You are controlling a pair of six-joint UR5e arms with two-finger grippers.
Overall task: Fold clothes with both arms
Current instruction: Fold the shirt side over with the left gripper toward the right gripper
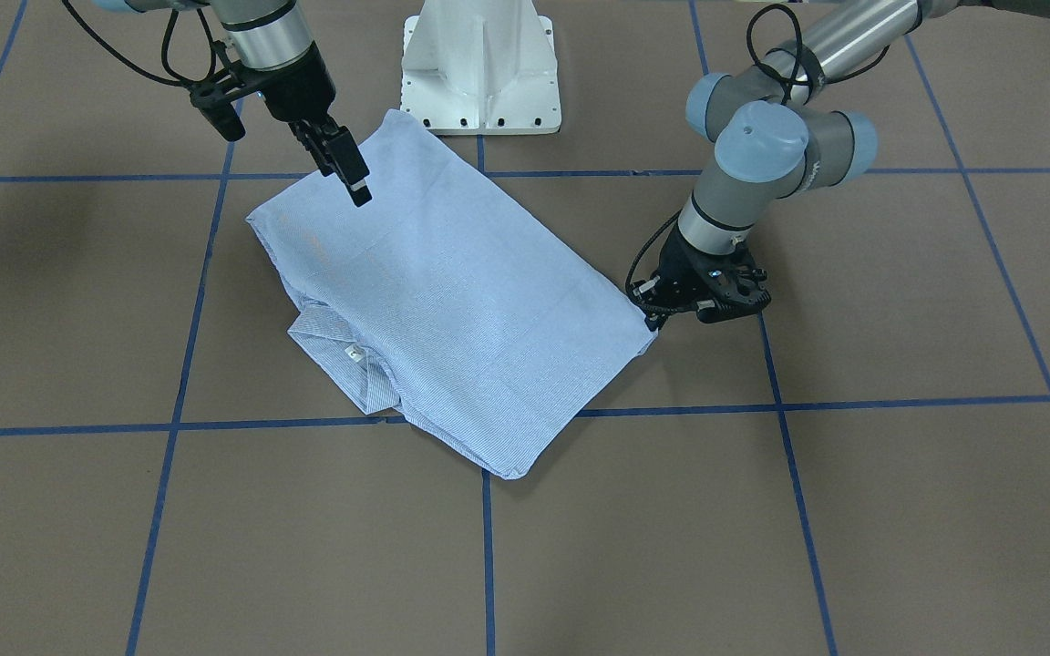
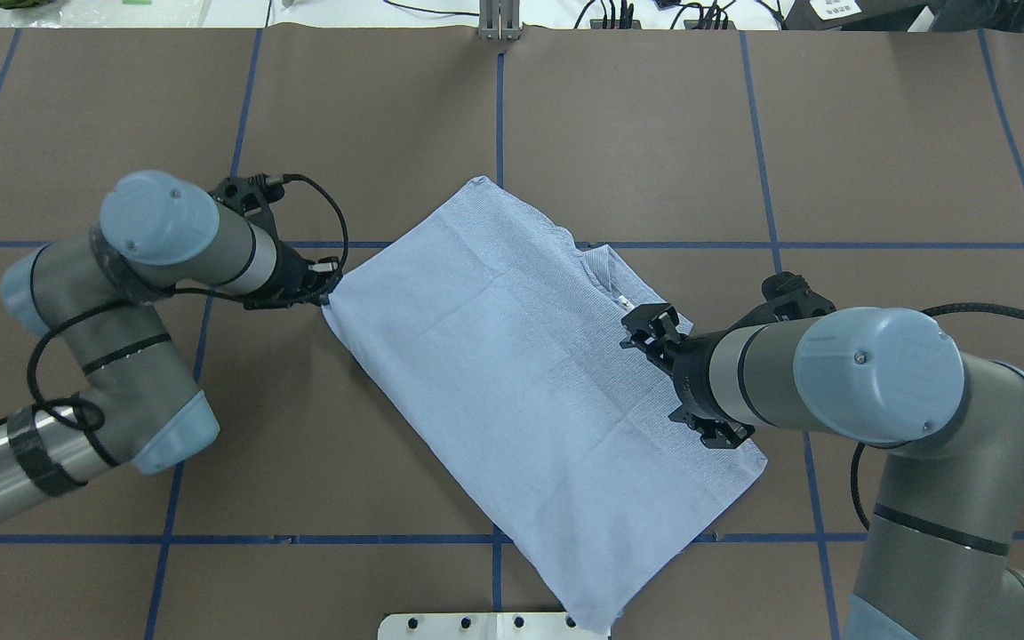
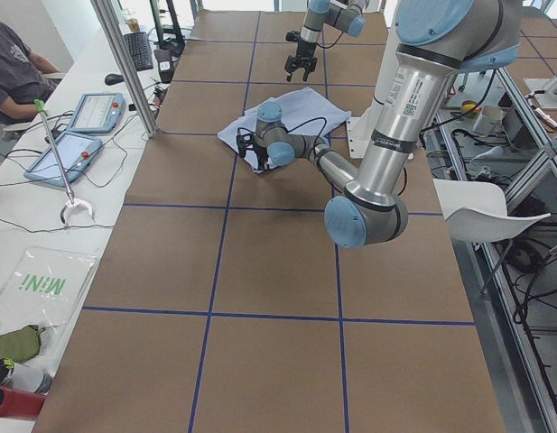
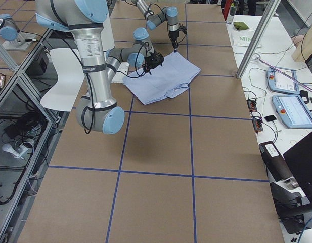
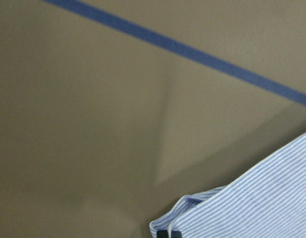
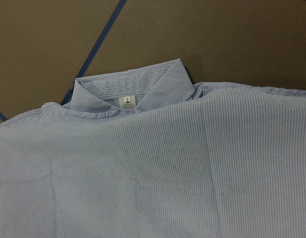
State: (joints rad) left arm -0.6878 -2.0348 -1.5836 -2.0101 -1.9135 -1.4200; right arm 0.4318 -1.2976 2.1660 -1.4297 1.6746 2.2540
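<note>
The light-blue striped shirt [image 1: 461, 301] lies folded into a slanted rectangle on the brown table, collar [image 1: 343, 351] poking out at one long edge. It also shows in the overhead view [image 2: 521, 382]. My left gripper [image 1: 651, 314] is down at table level, shut on a corner of the shirt; the left wrist view shows that hem corner [image 5: 192, 213] at its fingertips [image 5: 170, 234]. My right gripper [image 1: 356, 187] hangs open a little above the shirt, near the edge with the collar [image 6: 128, 89], touching nothing.
The white pedestal base [image 1: 479, 73] stands just behind the shirt's back corner. Blue tape lines [image 1: 798, 401] grid the table. Tablets [image 3: 93, 113] and a metal post [image 3: 125, 63] stand along the operators' side.
</note>
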